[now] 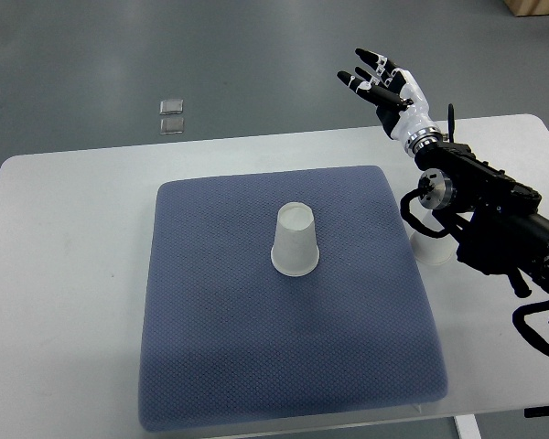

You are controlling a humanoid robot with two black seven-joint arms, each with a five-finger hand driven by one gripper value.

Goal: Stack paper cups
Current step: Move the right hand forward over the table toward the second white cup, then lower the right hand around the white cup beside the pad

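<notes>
Since your right hand (382,80) is up past the far edge of the tabletop (64,238) with its fingers (370,60) spread and nothing in them, you're basically at the start of a pick here. One paper cup (296,240) sits upside down near the middle of the blue mat (220,366), well apart from the hand. There's a second cup (432,249) just off the mat's right edge, mostly hidden under your forearm (480,197), so I can't tell which way up it is or how close the arm is to touching it. Left arm isn't showing at all.

My guess is the step in hand is going for one of those cups. If it's the hidden one, I'd draw the arm back first so you can see it, otherwise the forearm could knock it over. Paper cups squash easily I reckon, so wrap the fingers loosely around the wall rather than pinching the rim, lift it straight up, then line it up over the middle cup and lower it squarely so it slides on instead of tipping the thing
</notes>
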